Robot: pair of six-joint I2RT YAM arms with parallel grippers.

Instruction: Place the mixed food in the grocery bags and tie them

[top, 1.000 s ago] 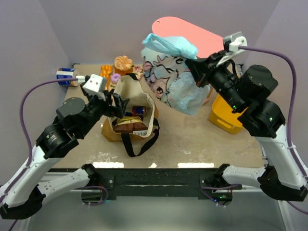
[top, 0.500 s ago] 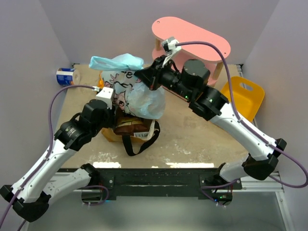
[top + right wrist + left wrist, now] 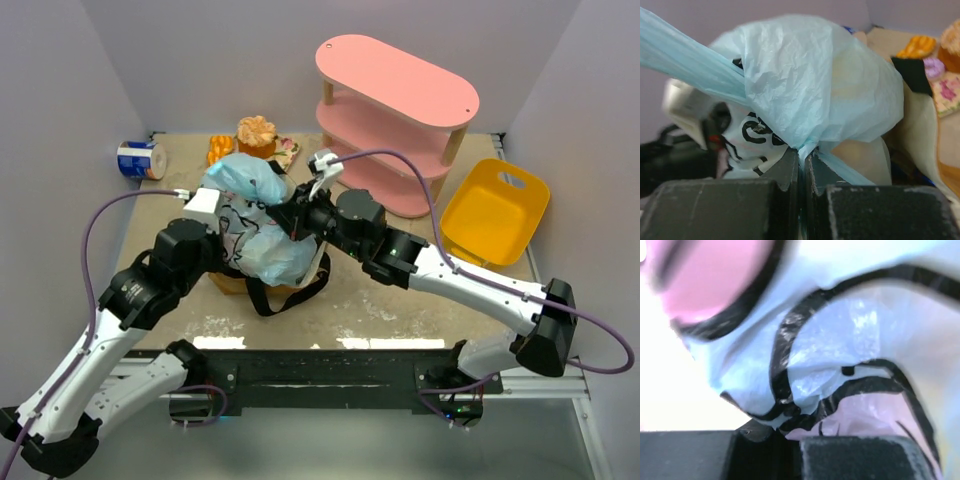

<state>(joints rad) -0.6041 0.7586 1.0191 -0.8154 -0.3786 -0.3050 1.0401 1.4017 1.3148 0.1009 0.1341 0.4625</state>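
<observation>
- Plastic bag [image 3: 268, 252]: the thin blue printed bag sits bunched on the mouth of the canvas tote [image 3: 224, 284], left of centre on the table [image 3: 400, 290]. Its gathered top points toward the back wall. I can make out none of the food through the film.
- Right gripper [image 3: 801, 165]: the jaws are pressed together on a twisted neck of blue film, just under the puffed top of the bag.
- Left gripper [image 3: 771, 440]: it is pushed hard against the bag's side, and printed film fills its camera. A fold seems to dip between the fingers, but the view is too close and blurred. Still, they have hold of the film.
- Hazard 1: the film is thin, so a sharp pull from the right pinch could stretch or tear the neck before the bag is down in the tote.
- Hazard 2: if the left fingers have only a slick outer fold, it may slip free under tension.
- Hazard 3: the bag is perched on soft canvas, so a sideways tug could roll it off the tote.
</observation>
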